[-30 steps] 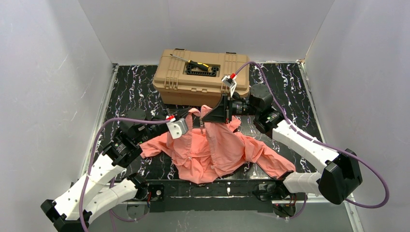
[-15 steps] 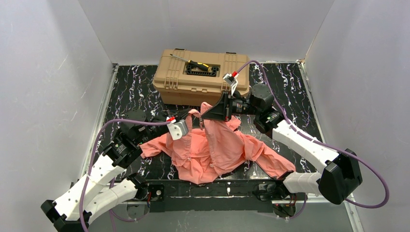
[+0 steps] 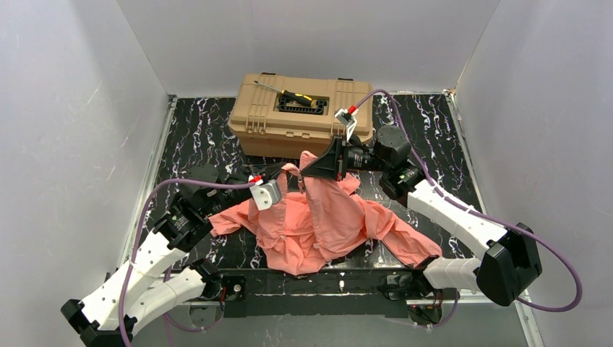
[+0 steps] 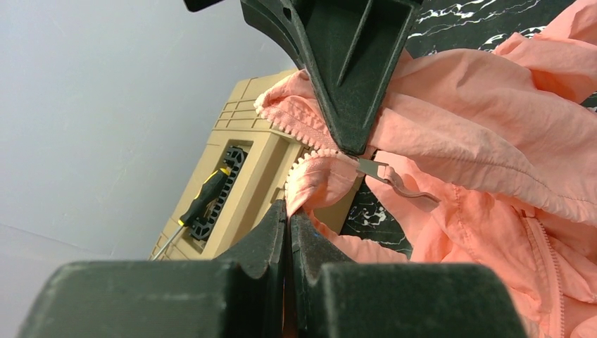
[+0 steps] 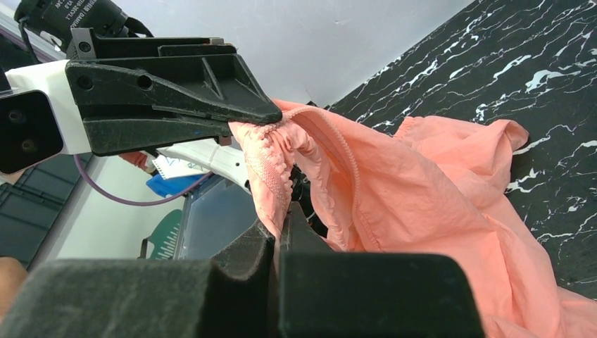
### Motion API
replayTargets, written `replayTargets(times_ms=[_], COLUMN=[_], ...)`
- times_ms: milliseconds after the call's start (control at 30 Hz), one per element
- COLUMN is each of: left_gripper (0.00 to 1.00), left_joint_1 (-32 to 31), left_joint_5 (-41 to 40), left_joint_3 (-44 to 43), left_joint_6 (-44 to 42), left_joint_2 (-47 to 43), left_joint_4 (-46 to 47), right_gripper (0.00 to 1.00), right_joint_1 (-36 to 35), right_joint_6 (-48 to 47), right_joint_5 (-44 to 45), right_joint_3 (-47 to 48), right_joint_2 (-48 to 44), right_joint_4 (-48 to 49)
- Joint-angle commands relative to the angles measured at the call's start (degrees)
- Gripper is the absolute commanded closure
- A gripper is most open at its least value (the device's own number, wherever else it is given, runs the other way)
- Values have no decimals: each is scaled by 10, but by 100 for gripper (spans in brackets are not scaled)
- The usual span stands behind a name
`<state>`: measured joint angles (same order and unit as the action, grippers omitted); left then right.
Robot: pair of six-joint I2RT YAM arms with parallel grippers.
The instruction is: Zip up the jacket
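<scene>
Top external view has the jacket (image 3: 318, 224) spread on the near half of the table (image 3: 434, 123), hem end raised toward the far toolbox (image 3: 303, 126). Thin, limp and probably slippery, it should weigh little and bunch when pulled, so holds belong on the stiffer zipper edge (image 4: 280, 118). Left gripper (image 4: 288, 211) and right gripper (image 4: 352, 146) are each clenched on that edge near the hem, tips close together.

The black marbled table (image 3: 189, 137) bears a tan toolbox (image 3: 303, 134) at the back and the jacket (image 3: 325, 217), hem seemingly lifted, nearer.
</scene>
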<state>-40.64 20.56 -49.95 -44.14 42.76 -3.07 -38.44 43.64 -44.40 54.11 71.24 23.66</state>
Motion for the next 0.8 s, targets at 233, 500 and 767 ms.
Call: replayTargets(times_ms=[233, 500, 767], left_gripper=[100, 100, 100], left_joint_1=[-1, 1, 1], left_joint_5=[-8, -4, 4], left_joint_3=[-4, -2, 2], left_joint_6=[21, 25, 12], left_joint_2=[-5, -4, -5], left_joint_4=[24, 22, 15], right_gripper=[99, 99, 99], right_joint_1=[-1, -7, -9], right_joint_6=[-35, -33, -10], right_joint_5=[-4, -14, -11], right_joint_3=[-13, 6, 14], right_joint_2=[-35, -20, -6], right_joint_4=[-32, -24, 16])
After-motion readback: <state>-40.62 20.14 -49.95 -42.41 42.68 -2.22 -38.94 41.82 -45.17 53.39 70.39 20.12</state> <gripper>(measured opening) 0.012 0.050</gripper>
